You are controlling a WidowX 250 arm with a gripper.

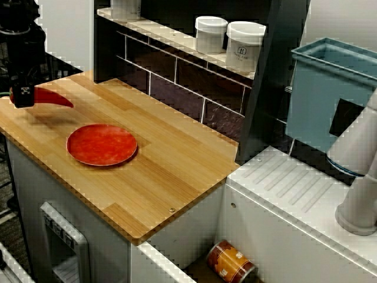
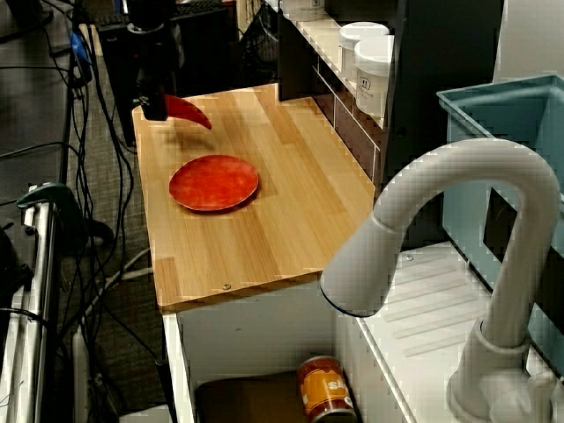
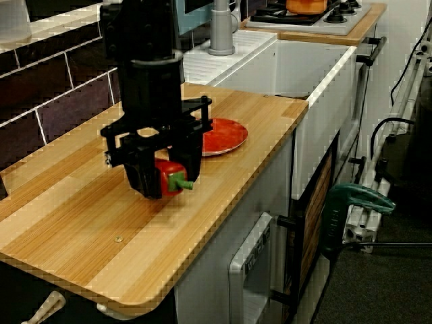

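Evidently the gripper (image 3: 167, 177) was clamped on the red pepper (image 1: 56, 99) by its stem end, so the tip jutted sideways. It hung above the counter (image 1: 177, 159), near the plate (image 1: 101, 144).

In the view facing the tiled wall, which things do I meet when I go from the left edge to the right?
Claw holding the red pepper → red plate → first white jar → second white jar → blue bin.
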